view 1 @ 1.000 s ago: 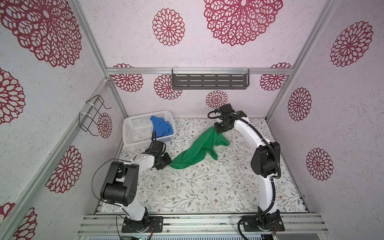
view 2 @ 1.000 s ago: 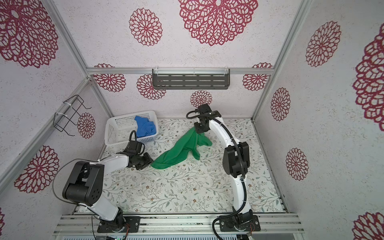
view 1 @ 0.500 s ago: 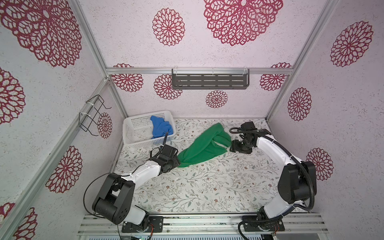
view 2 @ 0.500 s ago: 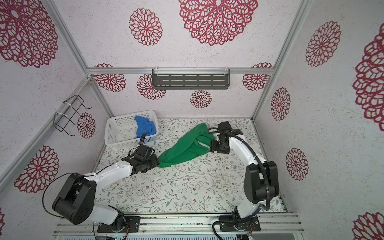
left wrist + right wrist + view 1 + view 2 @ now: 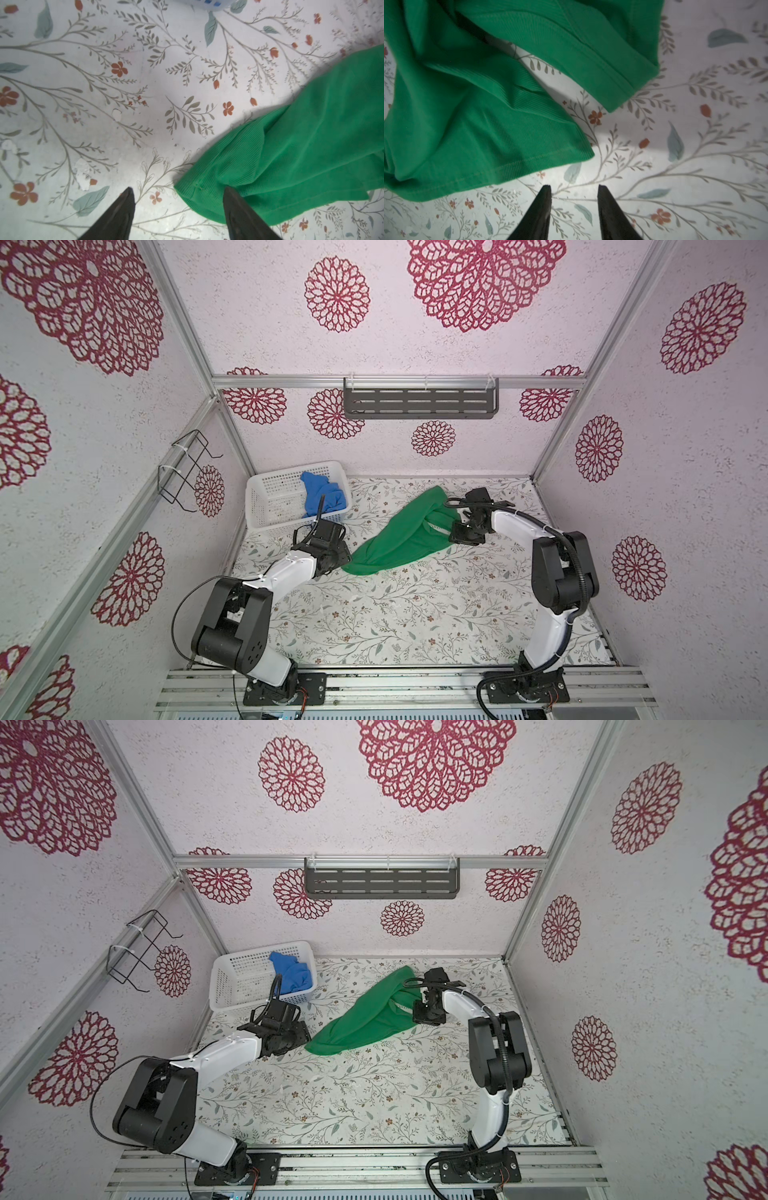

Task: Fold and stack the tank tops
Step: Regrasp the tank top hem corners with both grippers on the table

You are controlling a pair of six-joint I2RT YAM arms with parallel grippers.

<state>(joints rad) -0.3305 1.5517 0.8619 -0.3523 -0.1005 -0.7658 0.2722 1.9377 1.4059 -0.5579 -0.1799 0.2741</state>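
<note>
Green tank top (image 5: pixel 399 537): crumpled on bench (image 5: pixel 415 614), ungripped. Left hand (image 5: pixel 178 188), right hand (image 5: pixel 574 185): both apart, empty. Step: flattening; next, probably regrip corners.

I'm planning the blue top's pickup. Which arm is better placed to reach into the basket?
Probably left. The white basket holding the blue tank top stands just beyond the left gripper, jaws open. The right gripper sits across the green tank top, farther away.
</note>
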